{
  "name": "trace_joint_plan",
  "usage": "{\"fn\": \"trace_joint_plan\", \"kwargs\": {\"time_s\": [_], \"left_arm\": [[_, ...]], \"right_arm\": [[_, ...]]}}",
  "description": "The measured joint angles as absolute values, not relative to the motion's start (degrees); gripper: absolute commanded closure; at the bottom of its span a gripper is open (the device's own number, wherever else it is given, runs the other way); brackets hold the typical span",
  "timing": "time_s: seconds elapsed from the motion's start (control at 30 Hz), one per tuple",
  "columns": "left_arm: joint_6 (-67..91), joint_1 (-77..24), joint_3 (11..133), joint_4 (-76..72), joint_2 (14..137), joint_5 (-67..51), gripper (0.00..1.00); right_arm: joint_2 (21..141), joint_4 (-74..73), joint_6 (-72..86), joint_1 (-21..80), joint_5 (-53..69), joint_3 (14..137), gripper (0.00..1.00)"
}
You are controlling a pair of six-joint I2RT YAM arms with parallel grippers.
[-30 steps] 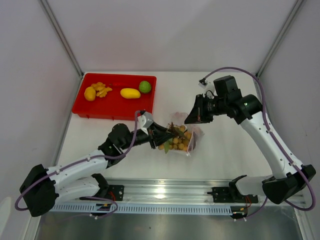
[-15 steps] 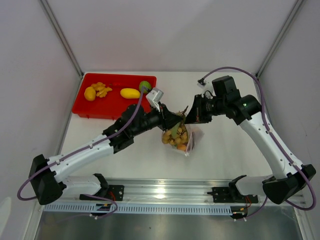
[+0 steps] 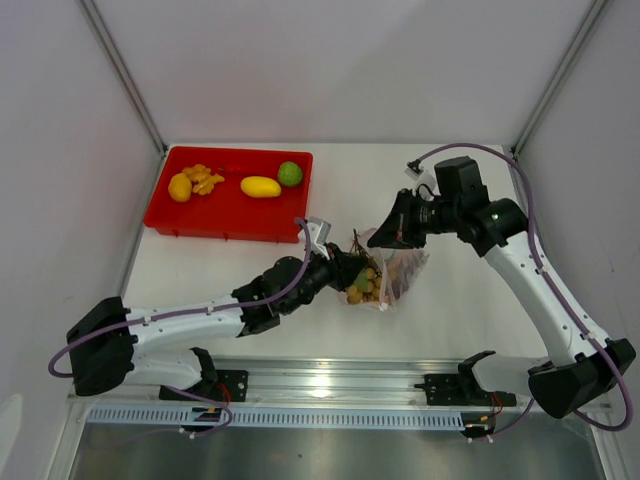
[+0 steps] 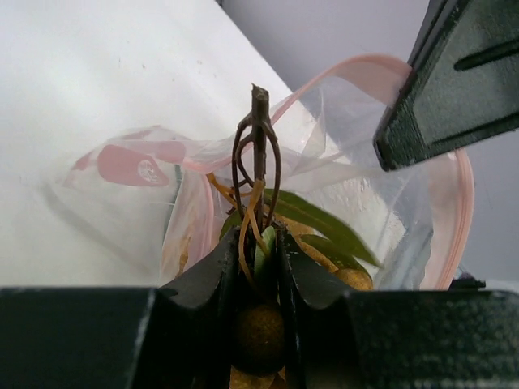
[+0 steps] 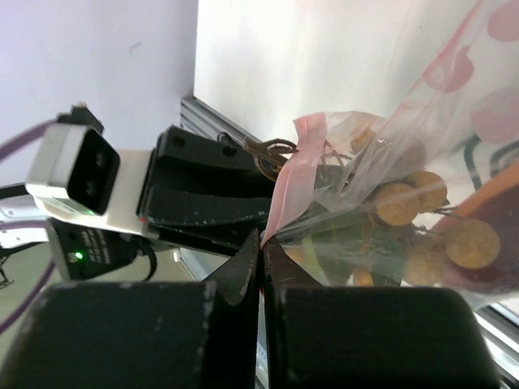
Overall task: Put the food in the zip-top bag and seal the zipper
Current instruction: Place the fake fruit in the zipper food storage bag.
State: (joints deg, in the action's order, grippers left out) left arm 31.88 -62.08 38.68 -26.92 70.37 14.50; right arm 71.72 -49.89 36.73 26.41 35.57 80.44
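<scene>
while the top view only places the crinkly clear zip-top bag (image 3: pixel 398 272) on the white table (image 3: pixel 450 320) between the arms, right of the red tray (image 3: pixel 230 215), the left wrist view shows the left gripper (image 4: pixel 259 243) pinching the woody brown stem of the nut cluster (image 4: pixel 258 154) at the bag's mouth, round tan nuts and glossy green leaves below. the right wrist view alone shows the right gripper (image 5: pixel 259 241) pressed together on the thin pink zipper (image 5: pixel 289 174).

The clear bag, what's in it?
Round brown nuts and green leaves, on a twig poking out. Crinkly folds of the bag hide anything deeper.
</scene>
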Motion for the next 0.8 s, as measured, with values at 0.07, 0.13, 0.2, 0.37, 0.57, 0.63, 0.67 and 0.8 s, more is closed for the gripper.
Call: {"fn": "trace_joint_plan", "kwargs": {"time_s": [0.07,0.13,0.2,0.37,0.57,0.63,0.67,0.8], "left_arm": [[31.27,-63.24,38.46,-29.21,70.91,17.04,0.99],[30.63,-64.47,38.46,-30.24,71.64,19.27,0.89],[29.89,-65.39,38.46,-30.72,72.10,20.84,0.94],[24.80,-68.03,36.38,-33.19,71.22,26.11,0.99],[12.27,-70.02,31.38,-44.66,69.14,28.69,0.99],[7.68,-70.74,29.80,-49.23,68.88,28.97,0.99],[5.32,-70.96,29.28,-51.31,68.95,29.10,0.99],[-2.74,-71.24,28.91,-58.72,70.70,30.09,0.99]], "right_arm": [[71.35,-49.15,37.41,25.71,36.21,80.44,1.00],[71.11,-48.31,37.95,25.23,36.91,80.34,1.00],[71.05,-47.97,38.15,25.02,37.45,80.16,1.00],[71.02,-47.18,38.61,24.49,38.85,79.55,1.00],[71.02,-45.06,39.29,23.99,41.78,79.13,1.00],[71.02,-44.38,39.66,23.73,42.72,79.13,1.00],[71.02,-44.10,39.97,23.62,43.16,79.13,1.00],[71.02,-42.57,41.01,23.46,44.69,79.07,1.00]]}}
